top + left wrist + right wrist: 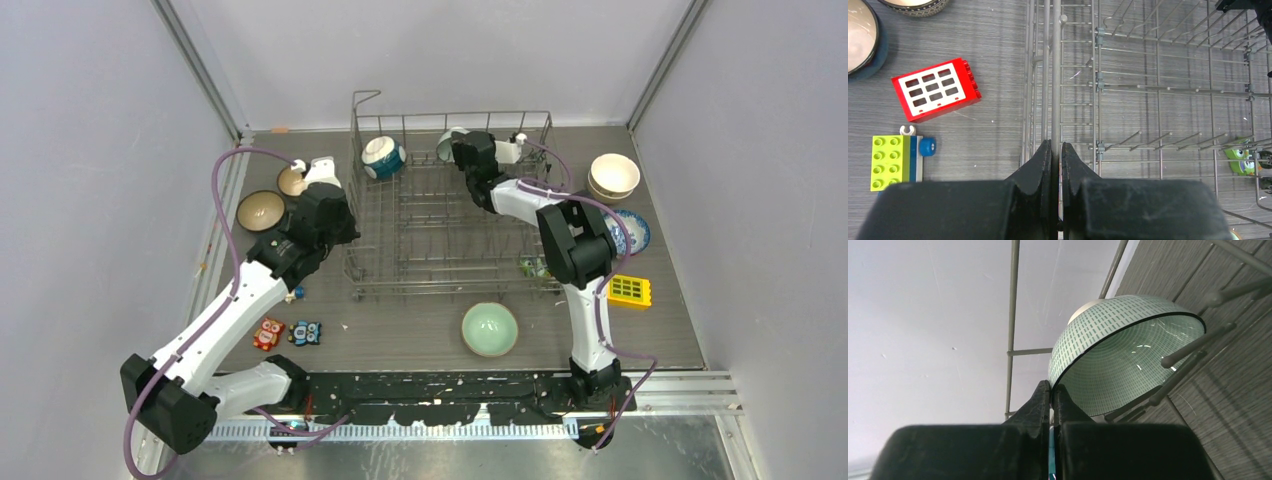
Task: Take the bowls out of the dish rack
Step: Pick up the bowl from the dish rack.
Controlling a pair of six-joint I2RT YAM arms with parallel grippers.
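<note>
Grey wood-grain counter (400, 345) lies between pale walls (450, 50), the rack (440, 290) at upper centre of the top view. Right fingers (1040, 400) are pinched narrow on the rim of a green bowl (1128, 350), which stands on edge among the tines (1193, 347) at the rack's far side, top centre of that view. Left fingers (1040, 160) are nearly closed too, on a wire of the rack's left rim, seemingly a brace to hold the rack down. A blue bowl (383, 157) leans in the rack's far left corner; the rest sit out on the counter: a mint bowl (489, 329) at lower centre, a cream stack (613, 176) and a patterned bowl (635, 232) at right, brown bowls (260, 210) at upper left. The step in hand looks like the lift of the green bowl. To do it well, I judge, the right arm should draw it up along the tines, not sideways, so the rim catches no wire, and clear the rack's top rail before any swing toward the counter. The grip is on a thin rim only, so the bowl may pivot; a slow lift and a low set-down on bare counter, apart from the cream stack, would suit. The left hold should last until the bowl is free.
</note>
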